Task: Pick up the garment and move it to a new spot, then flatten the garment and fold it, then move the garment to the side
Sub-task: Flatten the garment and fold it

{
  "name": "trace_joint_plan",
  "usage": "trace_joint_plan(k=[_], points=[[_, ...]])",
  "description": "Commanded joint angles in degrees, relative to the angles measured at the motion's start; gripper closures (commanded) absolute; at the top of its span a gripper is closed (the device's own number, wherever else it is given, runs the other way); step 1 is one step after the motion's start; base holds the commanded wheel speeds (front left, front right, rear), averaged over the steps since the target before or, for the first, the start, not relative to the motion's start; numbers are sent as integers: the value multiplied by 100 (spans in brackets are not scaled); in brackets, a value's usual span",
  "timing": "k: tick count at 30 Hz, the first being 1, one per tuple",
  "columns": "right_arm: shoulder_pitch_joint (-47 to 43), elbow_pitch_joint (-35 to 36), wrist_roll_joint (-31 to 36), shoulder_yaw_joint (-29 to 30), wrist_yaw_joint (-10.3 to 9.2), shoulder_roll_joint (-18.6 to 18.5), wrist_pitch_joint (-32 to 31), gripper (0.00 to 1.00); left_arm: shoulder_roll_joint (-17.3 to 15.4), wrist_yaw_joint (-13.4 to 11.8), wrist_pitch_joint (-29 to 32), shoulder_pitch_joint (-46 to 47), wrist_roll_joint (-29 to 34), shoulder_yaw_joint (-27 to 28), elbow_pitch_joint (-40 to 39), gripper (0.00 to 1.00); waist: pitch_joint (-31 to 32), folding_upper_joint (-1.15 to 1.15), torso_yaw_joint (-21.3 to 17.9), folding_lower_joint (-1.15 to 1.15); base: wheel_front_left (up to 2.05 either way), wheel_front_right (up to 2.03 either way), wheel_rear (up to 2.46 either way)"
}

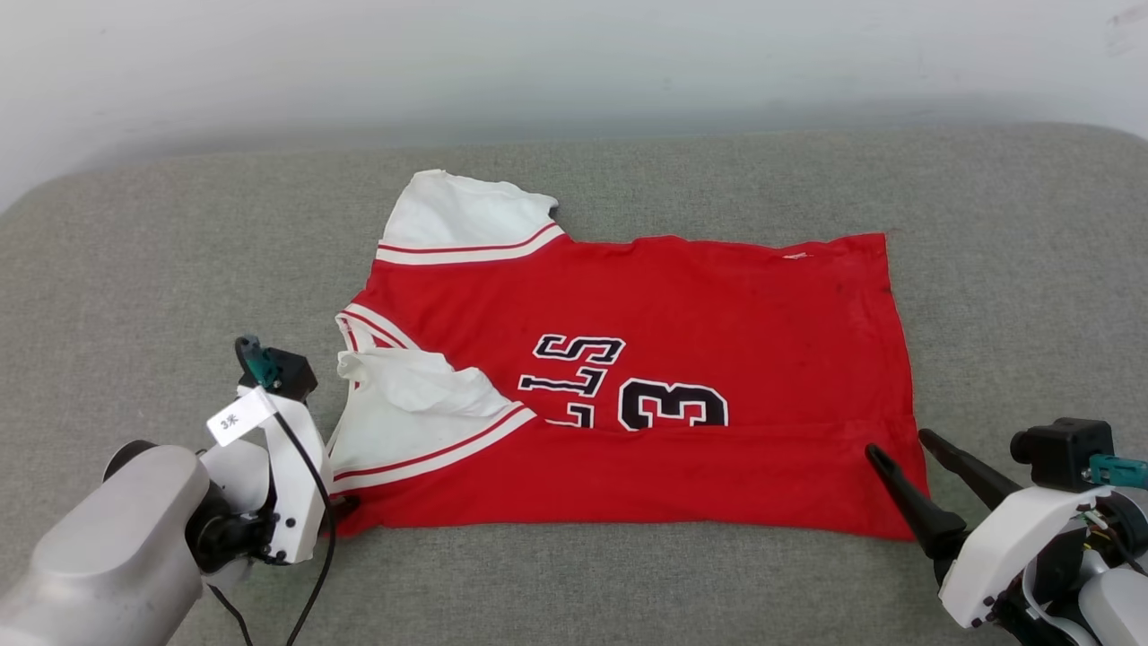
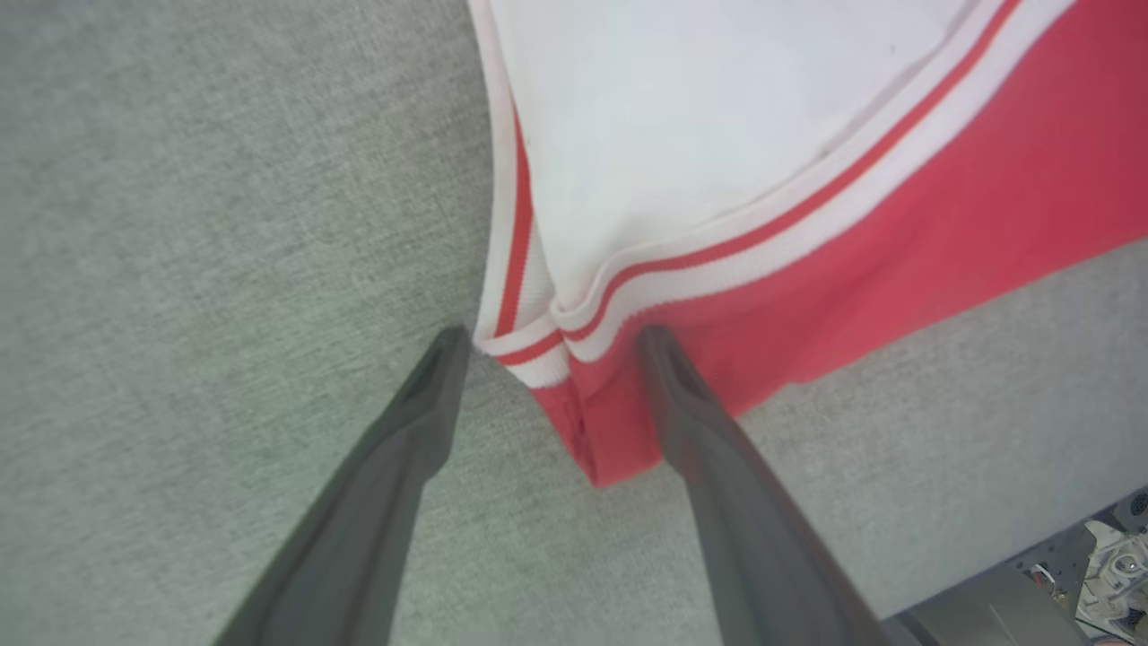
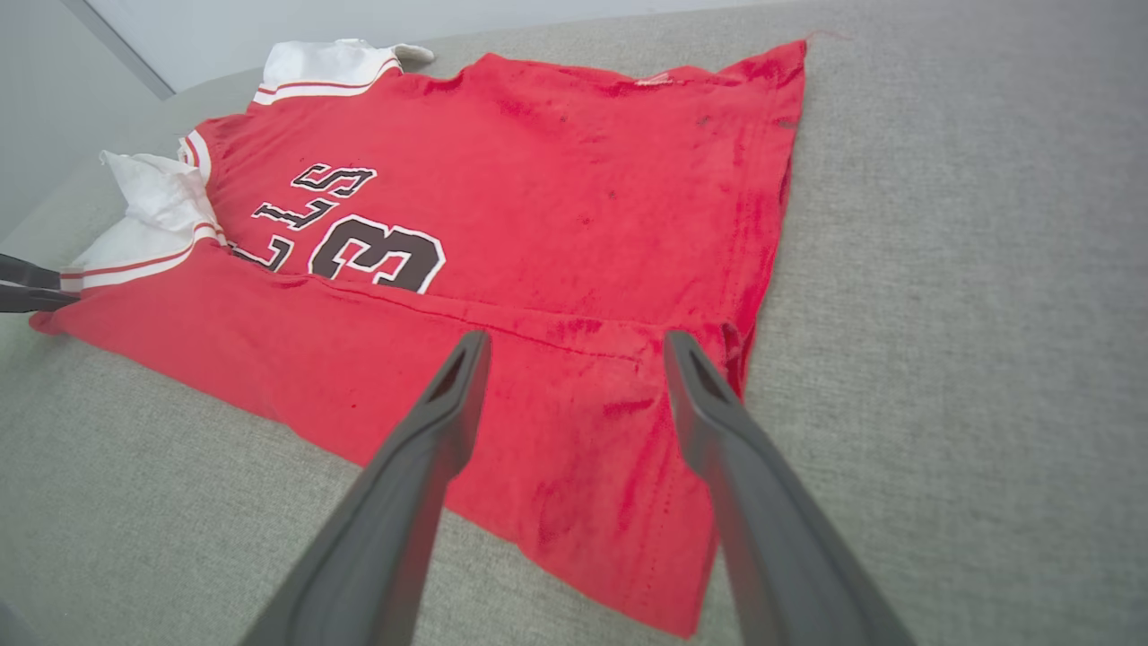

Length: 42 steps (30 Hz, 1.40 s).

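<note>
The garment (image 1: pixel 682 314), a red jersey with white sleeves and a black "3", lies spread on the grey cushion, neck to the left in the head view. Its near edge is folded up over the lower part of the lettering. My left gripper (image 2: pixel 552 341) is open, its fingers straddling the near-left corner where the striped sleeve trim (image 2: pixel 628 287) meets the red cloth. My right gripper (image 1: pixel 897 442) is open too, hovering over the garment's near-right corner (image 3: pixel 628 502), with nothing between its fingers. The left fingertips (image 3: pixel 22 285) also show at the far left of the right wrist view.
The grey fabric cushion (image 1: pixel 574 583) stretches wide around the garment on all sides. A pale wall (image 1: pixel 574 63) stands behind it. The cushion's edge (image 2: pixel 987 583) shows in the left wrist view, with hardware below it.
</note>
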<state>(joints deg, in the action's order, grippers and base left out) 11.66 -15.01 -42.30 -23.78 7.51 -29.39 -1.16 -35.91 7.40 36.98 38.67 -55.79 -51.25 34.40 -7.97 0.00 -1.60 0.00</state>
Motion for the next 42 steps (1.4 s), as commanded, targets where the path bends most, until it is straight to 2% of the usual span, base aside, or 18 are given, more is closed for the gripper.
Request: trace_joint_plan(k=[1, 6, 7, 8, 9, 14, 20, 26, 30, 36, 42], points=[[32, 22, 26, 5, -5, 44, -19, 0, 36, 1, -15, -145, -9, -53, 81, 0, -47, 0, -40, 0, 0, 0, 0], [94, 35, 33, 13, -5, 47, -48, 0, 221, 1, -15, -415, -102, -315, 260, 0, -100, 0, -78, 0, 0, 0, 0], [109, 38, 37, 29, -5, 35, -60, 0, 233, 2, -34, -452, -112, -358, 269, 37, -101, 0, -80, 0, 0, 0, 0], [130, 50, 63, 43, -5, 15, -63, 0, 226, 2, -89, -463, -96, -401, 272, 87, -96, 0, -81, 0, 0, 0, 0], [146, 63, 73, 53, -5, -1, -71, 0, 214, 2, -159, -459, -57, -438, 278, 100, -87, 0, -78, 0, 0, 0, 0], [274, 158, 133, 193, -5, -124, -92, 0, 128, -6, -553, -374, -59, -474, 243, 100, 31, 0, -33, 0, 0, 0, 0], [546, 418, 339, 352, -5, -549, -485, 0, -133, -5, -1088, -158, 113, -553, -19, 100, 180, 0, 23, 0, 0, 0, 0], [752, 729, 252, 341, -5, -1017, -1658, 0, -269, -21, -1457, -58, 221, -502, -354, 100, 266, 0, 104, 0, 0, 0, 0], [780, 861, 89, 271, -5, -1175, -2614, 0, -307, -102, -1538, -94, 269, -502, -646, 100, 265, 0, 144, 0, 0, 0, 0], [681, 732, -192, 126, -5, -1057, -3717, 0, -355, -253, -1549, -140, 328, -524, -1031, 100, 201, 0, 214, 0, 0, 0, 0], [654, 337, -57, -46, -5, -879, -3963, 0, -387, -353, -1539, -84, 362, -517, -1268, 100, 72, 0, 314, 0, 0, 0, 0]])
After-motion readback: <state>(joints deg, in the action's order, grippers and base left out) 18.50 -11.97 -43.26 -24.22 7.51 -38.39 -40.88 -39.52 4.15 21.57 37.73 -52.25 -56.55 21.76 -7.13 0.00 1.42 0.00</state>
